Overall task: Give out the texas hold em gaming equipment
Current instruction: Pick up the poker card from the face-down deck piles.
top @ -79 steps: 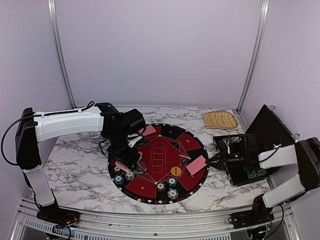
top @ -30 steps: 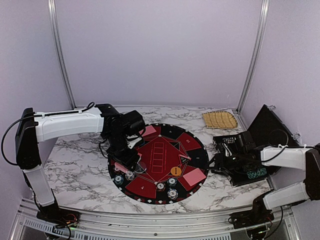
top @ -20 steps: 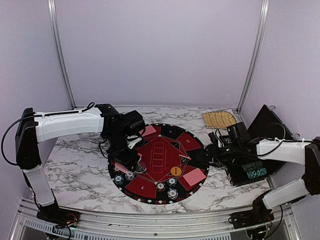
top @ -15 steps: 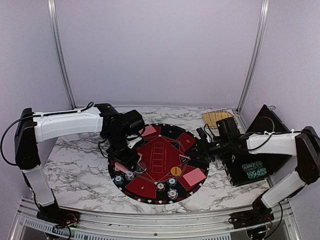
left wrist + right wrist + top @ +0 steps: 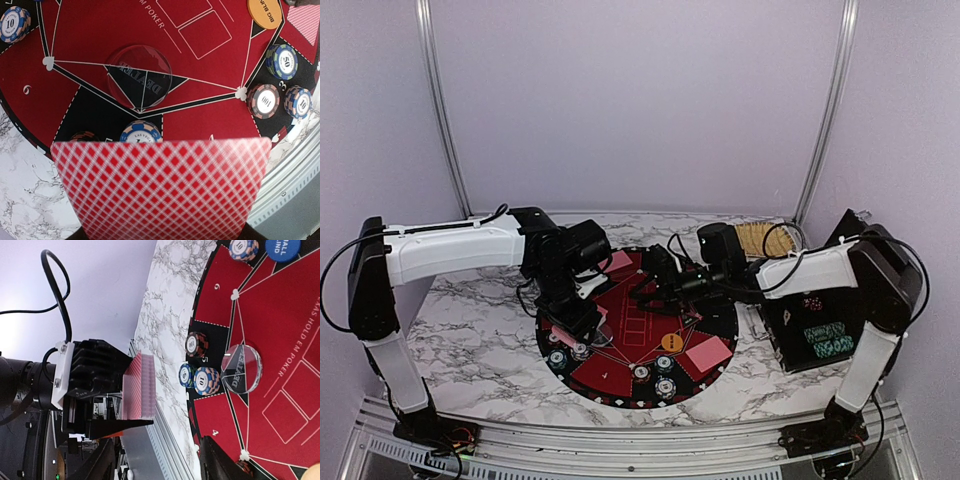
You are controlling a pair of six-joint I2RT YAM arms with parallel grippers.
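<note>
**Right claw lines up on the held deck**

The left claw (image 5: 572, 322) is clamped on the deck of cards (image 5: 160, 185), with the deck's pink-red back facing its own wrist camera. It hangs over the near-left part of the mat (image 5: 630, 305). The right claw (image 5: 157, 455) is spread with nothing between its fingers. It reaches across the mat, and the deck is ahead of it but not touching.

The step in hand looks like drawing one card off the deck. To do it well, the right claw should approach level with the deck's free edge and pinch only the outermost card. It should then pull along the card's own plane so the rest stays seated, while the left claw holds firm. Both claws should keep above the clear dealer button (image 5: 141, 75) and the chip stacks (image 5: 263, 101) that lie below the left claw.

The left claw's fingers are cut off in its wrist view, where only dark corners show under the deck. The deck covers part of two chip stacks. From above, the arm hides part of the deck. The number of cards cannot be told, and the gap between the claws is hard to judge.
</note>
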